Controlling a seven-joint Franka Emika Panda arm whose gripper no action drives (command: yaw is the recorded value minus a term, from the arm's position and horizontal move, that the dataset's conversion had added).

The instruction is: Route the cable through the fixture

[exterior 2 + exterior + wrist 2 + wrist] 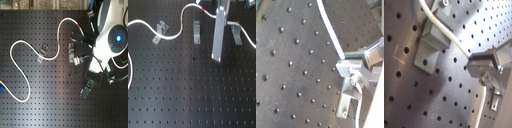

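Tool of mine grips the cable at upper right in the first exterior view; one fixture looks threaded, two more on the desk remain

Soft, low-resolution frames; even overhead light, with glare across both wrist views' board.

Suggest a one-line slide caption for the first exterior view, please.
White cable snakes past three metal clips on a black perforated board while the arm reaches down.
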